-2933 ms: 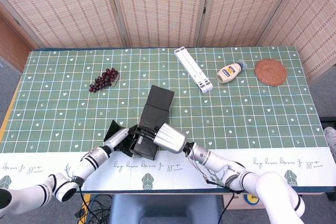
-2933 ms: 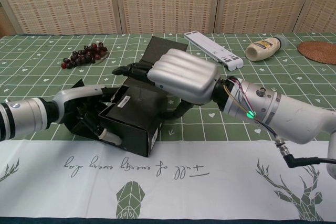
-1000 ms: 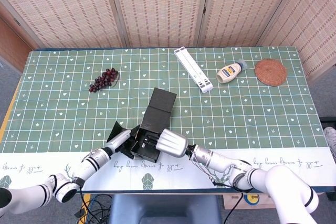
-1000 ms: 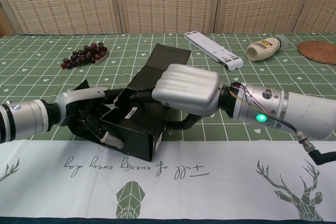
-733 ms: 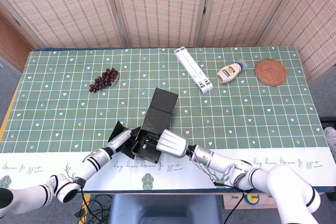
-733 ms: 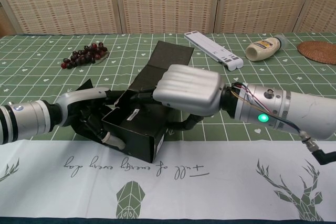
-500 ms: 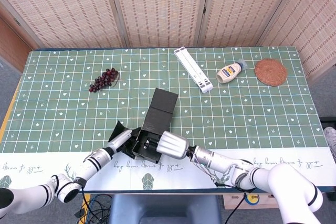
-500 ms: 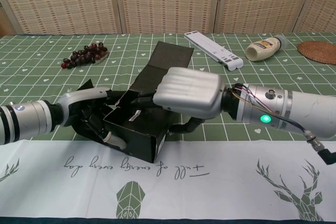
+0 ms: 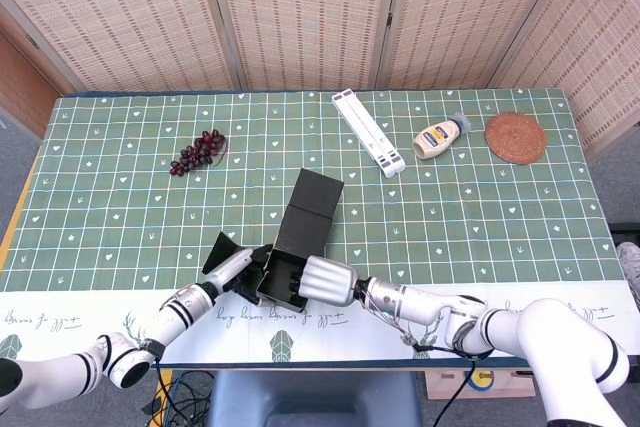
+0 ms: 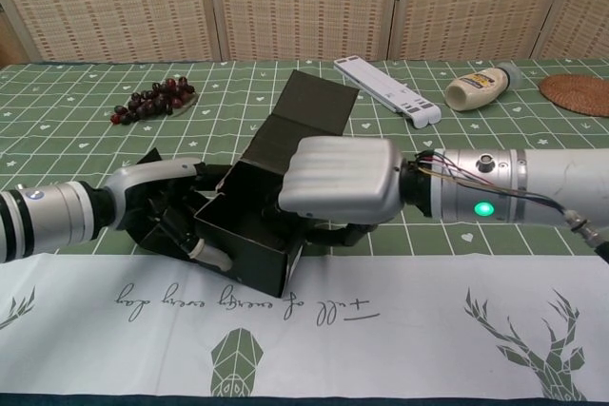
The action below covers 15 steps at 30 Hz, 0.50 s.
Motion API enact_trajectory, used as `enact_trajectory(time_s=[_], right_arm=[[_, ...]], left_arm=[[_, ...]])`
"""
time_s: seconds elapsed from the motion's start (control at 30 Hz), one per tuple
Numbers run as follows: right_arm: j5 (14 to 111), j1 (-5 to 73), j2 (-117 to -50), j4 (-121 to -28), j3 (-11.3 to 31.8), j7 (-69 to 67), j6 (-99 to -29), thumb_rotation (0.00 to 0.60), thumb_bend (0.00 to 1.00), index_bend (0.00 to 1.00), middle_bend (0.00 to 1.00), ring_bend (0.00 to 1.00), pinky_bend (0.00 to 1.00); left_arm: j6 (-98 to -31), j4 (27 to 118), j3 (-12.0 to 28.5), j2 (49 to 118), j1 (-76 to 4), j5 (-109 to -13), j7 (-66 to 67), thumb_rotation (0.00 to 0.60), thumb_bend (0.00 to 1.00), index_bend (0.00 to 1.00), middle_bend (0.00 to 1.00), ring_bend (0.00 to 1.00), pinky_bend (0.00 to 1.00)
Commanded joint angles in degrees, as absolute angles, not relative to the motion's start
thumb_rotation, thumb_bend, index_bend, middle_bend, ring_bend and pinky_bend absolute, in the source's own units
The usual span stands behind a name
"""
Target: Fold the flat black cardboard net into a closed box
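Between the two sets of fingers, at the worktop's (image 9: 100,147) near edge: black cardboard box (image 9: 292,247), half-formed, open cavity facing up, lid panel standing tilted beyond them. Judged light, stiff across its panels, weak along its creases and easily crushed or sprung open; best held by the side walls, with the lid pressed down near its free edge. Any small white label on the box is too small to read.

Right hand (image 10: 341,178): fingers curled over the box's right wall and rim, gripping it.

Left hand (image 10: 166,199): fingers (image 10: 195,171) against the left wall and side flap; whether they pinch it, I cannot tell.

Well beyond the fingers: white rack (image 9: 369,132); squeeze bottle (image 9: 441,136), its label illegible.
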<state>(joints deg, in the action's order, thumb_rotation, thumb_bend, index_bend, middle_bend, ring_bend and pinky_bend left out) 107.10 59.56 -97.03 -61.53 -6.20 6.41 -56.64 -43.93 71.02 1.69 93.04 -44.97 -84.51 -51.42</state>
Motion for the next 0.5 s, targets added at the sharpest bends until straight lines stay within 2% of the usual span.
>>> enact_trajectory(time_s=[0.03,0.23,0.5], right_arm=[[107.3,60.4,-96.2,-62.5,-6.3,6.5,-55.5,0.6,0.61,0.52,0.51,0.76,0.94],[107.4,61.6,-94.8,-64.0,-6.2,5.7,-54.1,0.6,0.71,0.67,0.63,0.78,0.95],[107.6,62.6,-94.1,-64.7,-6.5,5.0,-52.9,0.6,0.77,0.78,0.72,0.79,0.95]], left_arm=[[-43.8,71.6,1.7,92.8,-45.0,-84.6,-51.4,0.6,0.09,0.18,0.18,0.61,0.92],[-43.5,72.6,1.5,92.3,-45.0,-84.5,-51.2,0.6,0.09,0.18,0.18,0.61,0.92],[-43.0,73.4,1.6,92.3,-45.0,-84.0,-51.1,0.6,0.09,0.17,0.18,0.61,0.92]])
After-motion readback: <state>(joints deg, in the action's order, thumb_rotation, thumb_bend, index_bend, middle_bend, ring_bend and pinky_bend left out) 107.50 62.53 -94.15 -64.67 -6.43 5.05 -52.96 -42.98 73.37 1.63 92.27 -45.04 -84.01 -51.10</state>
